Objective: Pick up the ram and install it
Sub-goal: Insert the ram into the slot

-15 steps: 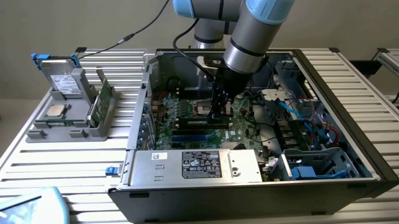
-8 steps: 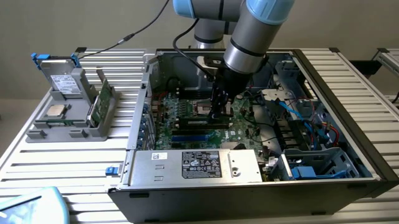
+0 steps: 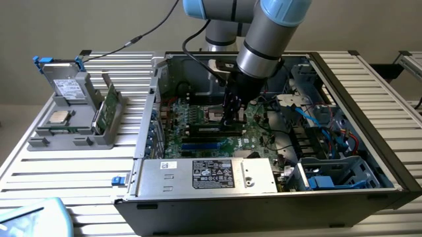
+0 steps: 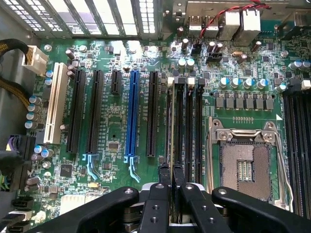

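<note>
Two fingers [image 4: 156,204] clamp the ram [image 4: 170,126] (seen edge-on in wrist view).

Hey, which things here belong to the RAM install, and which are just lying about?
Job: ram, gripped by the end effector; memory slots; motherboard.
Lying about: processor chip; green circuit card; grey tray; power supply.
</note>
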{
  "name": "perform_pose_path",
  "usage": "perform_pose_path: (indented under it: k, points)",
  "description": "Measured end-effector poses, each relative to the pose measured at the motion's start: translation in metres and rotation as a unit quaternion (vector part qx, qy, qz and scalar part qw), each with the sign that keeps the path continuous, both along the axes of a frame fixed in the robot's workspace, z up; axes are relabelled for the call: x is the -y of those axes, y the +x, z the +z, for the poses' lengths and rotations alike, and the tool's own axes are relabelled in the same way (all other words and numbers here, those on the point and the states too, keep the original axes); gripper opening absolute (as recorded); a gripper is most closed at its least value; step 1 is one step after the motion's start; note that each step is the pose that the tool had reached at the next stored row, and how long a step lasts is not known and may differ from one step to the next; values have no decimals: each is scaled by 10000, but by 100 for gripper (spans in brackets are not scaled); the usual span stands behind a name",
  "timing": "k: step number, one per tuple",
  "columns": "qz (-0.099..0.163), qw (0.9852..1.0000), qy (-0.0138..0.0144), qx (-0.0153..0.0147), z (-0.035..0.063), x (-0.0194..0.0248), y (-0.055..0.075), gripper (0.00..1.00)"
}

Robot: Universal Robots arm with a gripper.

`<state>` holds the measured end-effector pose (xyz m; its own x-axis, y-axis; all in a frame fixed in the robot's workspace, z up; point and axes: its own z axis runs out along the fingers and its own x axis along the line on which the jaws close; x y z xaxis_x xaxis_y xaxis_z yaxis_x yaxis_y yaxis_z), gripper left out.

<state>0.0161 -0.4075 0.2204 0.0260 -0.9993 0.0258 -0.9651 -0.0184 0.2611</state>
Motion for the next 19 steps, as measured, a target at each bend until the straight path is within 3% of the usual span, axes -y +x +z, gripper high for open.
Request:
perform_pose_path:
  k: [7,14,19]
  points:
    - [-16,10000,0,-3,-2,0,0,14]
    - [-18,10000,0,-43,-2,0,-2,14]
    - [-19,10000,0,-51,-6,0,-2,14]
